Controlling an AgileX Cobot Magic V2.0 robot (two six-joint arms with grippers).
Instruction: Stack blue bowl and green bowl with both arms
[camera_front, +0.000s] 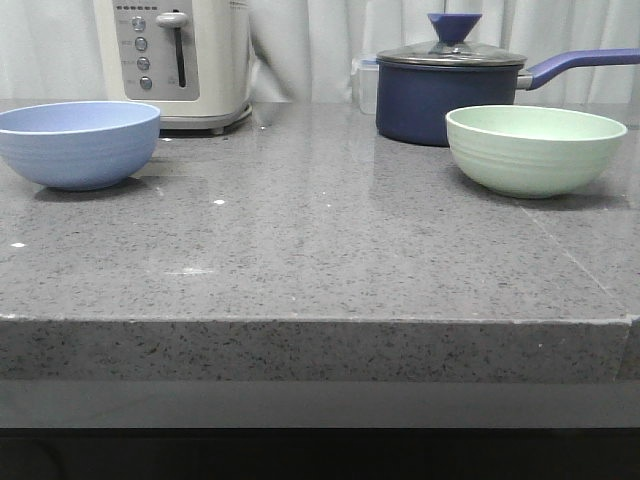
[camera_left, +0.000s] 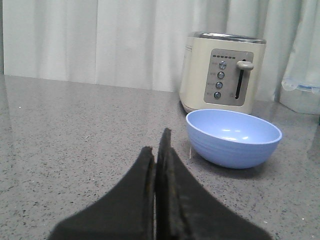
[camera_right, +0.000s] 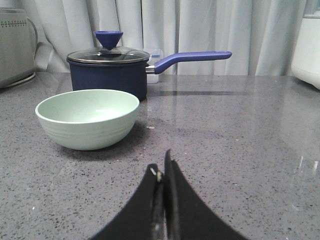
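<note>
The blue bowl (camera_front: 78, 143) stands upright and empty at the far left of the grey counter, in front of a toaster; it also shows in the left wrist view (camera_left: 233, 137). The green bowl (camera_front: 534, 148) stands upright and empty at the right, in front of a saucepan; it also shows in the right wrist view (camera_right: 87, 118). My left gripper (camera_left: 157, 142) is shut and empty, short of the blue bowl and to its side. My right gripper (camera_right: 161, 162) is shut and empty, short of the green bowl. Neither arm shows in the front view.
A cream toaster (camera_front: 178, 58) stands behind the blue bowl. A dark navy lidded saucepan (camera_front: 450, 88) with a long handle stands behind the green bowl, beside a clear plastic container (camera_front: 365, 82). A white appliance (camera_right: 307, 42) is at the far right. Curtains hang behind. The counter's front edge (camera_front: 320, 322) is near.
</note>
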